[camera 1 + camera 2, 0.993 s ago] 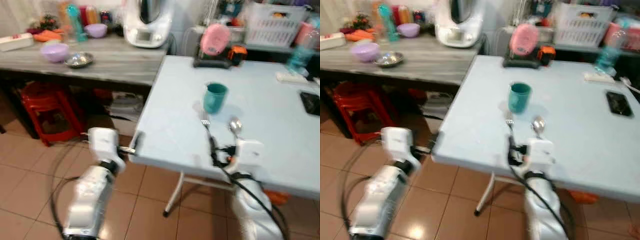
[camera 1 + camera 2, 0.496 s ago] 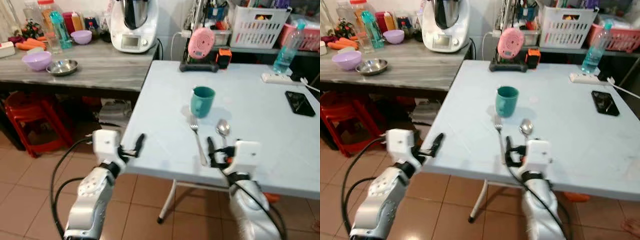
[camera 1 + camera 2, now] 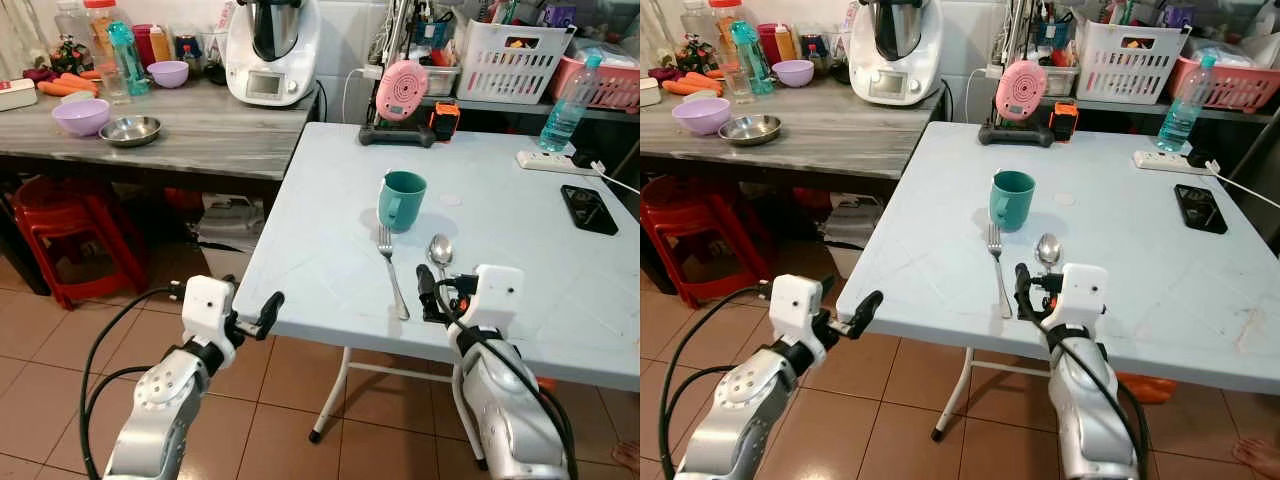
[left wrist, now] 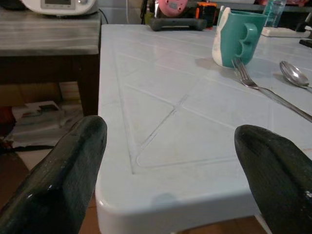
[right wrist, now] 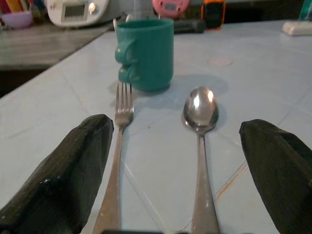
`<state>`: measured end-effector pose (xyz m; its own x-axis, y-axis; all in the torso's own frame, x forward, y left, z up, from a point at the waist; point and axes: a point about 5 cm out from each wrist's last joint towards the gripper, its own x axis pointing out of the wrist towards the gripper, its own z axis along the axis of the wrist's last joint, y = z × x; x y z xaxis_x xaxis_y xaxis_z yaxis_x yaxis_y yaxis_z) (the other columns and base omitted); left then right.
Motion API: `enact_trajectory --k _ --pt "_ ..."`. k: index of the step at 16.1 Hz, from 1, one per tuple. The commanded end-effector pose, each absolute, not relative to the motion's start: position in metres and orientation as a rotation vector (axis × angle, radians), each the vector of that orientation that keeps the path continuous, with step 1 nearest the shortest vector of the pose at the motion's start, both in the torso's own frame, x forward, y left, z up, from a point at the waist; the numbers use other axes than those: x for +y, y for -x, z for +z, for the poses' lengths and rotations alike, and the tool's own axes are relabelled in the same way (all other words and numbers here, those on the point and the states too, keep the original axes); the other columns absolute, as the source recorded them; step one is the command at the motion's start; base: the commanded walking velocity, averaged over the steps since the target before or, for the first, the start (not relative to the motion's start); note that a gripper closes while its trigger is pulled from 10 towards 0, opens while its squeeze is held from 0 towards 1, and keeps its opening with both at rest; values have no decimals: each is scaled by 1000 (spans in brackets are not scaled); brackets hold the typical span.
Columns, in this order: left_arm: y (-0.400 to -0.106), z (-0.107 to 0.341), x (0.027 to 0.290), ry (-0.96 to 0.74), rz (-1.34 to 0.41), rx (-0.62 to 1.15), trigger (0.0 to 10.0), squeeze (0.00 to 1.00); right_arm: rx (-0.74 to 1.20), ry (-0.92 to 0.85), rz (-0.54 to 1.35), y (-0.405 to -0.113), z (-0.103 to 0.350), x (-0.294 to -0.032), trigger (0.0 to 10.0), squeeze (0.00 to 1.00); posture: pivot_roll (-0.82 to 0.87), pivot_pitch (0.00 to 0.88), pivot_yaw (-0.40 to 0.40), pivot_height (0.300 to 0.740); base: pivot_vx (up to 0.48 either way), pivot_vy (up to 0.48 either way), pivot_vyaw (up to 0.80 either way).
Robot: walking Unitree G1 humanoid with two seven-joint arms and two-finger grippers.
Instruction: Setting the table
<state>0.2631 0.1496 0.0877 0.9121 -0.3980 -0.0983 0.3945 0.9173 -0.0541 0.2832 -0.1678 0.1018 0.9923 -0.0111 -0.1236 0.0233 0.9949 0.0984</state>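
Note:
A teal mug stands upright on the pale blue table. In front of it a fork and a spoon lie side by side, handles toward me. My right gripper is low at the table's near edge, at the handle ends. It is open, and in the right wrist view its fingers flank the fork and spoon with nothing held. My left gripper is open at the table's front left corner, holding nothing.
A grey counter stands to the left with a purple bowl, a steel bowl, bottles and a kitchen machine. Red stools sit under it. A pink device, phone and water bottle are at the table's far side.
The camera has shifted and the picture has sharpened. The fork and spoon lie in the same place. Both grippers stay open at the table's near edge.

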Motion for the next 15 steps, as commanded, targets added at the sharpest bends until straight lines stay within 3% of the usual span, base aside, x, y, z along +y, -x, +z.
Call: enact_trajectory --k 1,10,15 --pt "-262 91 148 24 -440 91 10000 0 126 -97 11 -292 106 -168 10000 0 0 3 -9 740 0 0 0" --pt "-248 93 152 22 -469 74 10000 0 257 -82 165 -340 107 -147 10000 0 43 58 10 740 0 0 0" --pt "-233 102 144 59 -630 60 10000 0 327 -80 180 -355 105 -143 10000 0 67 92 6 740 0 0 0"
